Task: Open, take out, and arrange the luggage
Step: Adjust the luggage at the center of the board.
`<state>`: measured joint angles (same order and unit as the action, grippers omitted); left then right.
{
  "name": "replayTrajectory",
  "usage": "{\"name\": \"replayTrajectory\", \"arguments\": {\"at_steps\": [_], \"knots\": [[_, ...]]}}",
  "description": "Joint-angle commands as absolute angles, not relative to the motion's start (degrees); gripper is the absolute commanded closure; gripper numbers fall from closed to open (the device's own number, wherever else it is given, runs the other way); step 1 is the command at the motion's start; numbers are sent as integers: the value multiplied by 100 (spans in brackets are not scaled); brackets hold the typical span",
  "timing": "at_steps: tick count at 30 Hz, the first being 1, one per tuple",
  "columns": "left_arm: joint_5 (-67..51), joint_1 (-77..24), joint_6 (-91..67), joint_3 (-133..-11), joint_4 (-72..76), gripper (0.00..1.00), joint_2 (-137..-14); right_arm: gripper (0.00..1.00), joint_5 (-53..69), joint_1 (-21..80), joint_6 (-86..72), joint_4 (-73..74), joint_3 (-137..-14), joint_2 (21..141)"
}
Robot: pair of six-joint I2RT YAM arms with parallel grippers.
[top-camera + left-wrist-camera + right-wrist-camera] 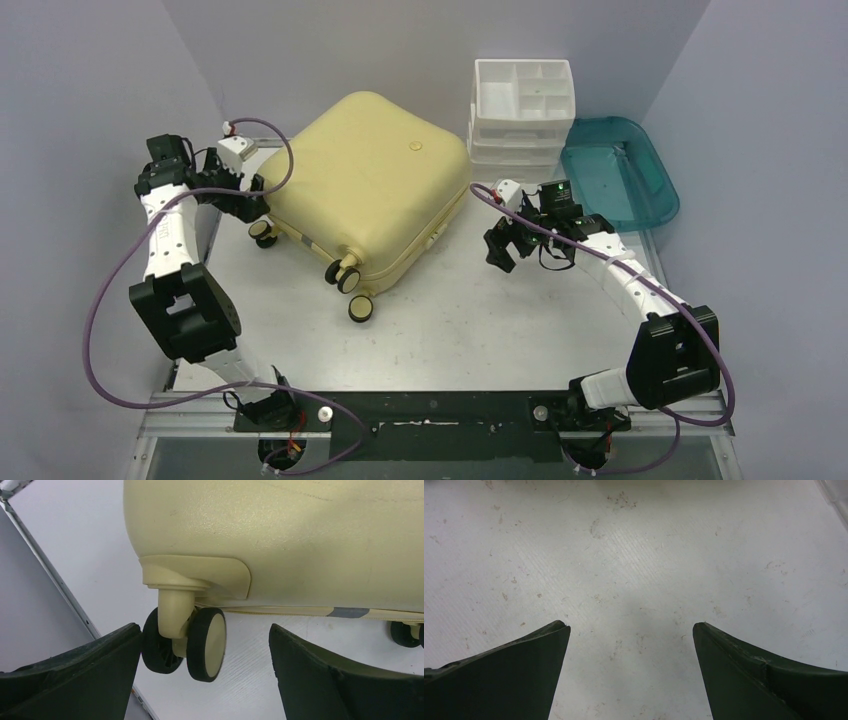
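The luggage (365,180), a pale-yellow hard-shell suitcase, lies flat and closed in the middle of the table, its wheels facing the near left. My left gripper (246,203) is at its left corner, open. In the left wrist view the shell (280,540) fills the top. A twin caster wheel (192,642) hangs between my left gripper's (204,626) spread fingers, close to the left finger (100,670). My right gripper (500,248) hovers to the right of the suitcase, apart from it. In its wrist view the right gripper (631,626) stands open over bare table.
A white drawer organizer (523,115) stands at the back right, close behind the suitcase. A teal plastic tray (620,170) sits to its right. The table's metal edge strip (60,587) runs close to my left gripper. Grey walls enclose the left, right and back.
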<state>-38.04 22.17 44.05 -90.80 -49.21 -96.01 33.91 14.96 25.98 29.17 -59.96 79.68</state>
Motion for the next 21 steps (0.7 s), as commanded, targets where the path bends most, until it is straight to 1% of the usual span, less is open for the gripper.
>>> {"name": "replayTrajectory", "arguments": {"at_steps": [1,6,10,12,13,14,17,21], "knots": [[-3996,2215,4729,-9400,-5052,7,-9810,0,3523,1464,2671,2681,-5951,7993],[-3845,2218,4666,-9313,-4751,15,-9992,0,3586,1477,2719,2730,-5964,8104],[-3872,2221,4654,-9266,-4740,36,-10085,0,3657,1516,2741,2748,-5961,8152],[-3894,2217,4721,-9131,-4760,56,-10050,0,3694,1571,2746,2728,-5960,8165],[-3891,2222,4740,-9037,-4747,62,-10012,0,3687,1616,2732,2695,-5970,8165],[-3895,2223,4765,-8940,-4733,63,-9963,0,3640,1686,2696,2644,-5981,8165],[-3893,2224,4918,-8614,-4769,64,-9748,0,3250,2042,2480,2410,-6157,8289],[-3927,2224,5162,-8083,-4949,68,-9318,0,2921,2356,2072,2328,-6837,8836]]}}
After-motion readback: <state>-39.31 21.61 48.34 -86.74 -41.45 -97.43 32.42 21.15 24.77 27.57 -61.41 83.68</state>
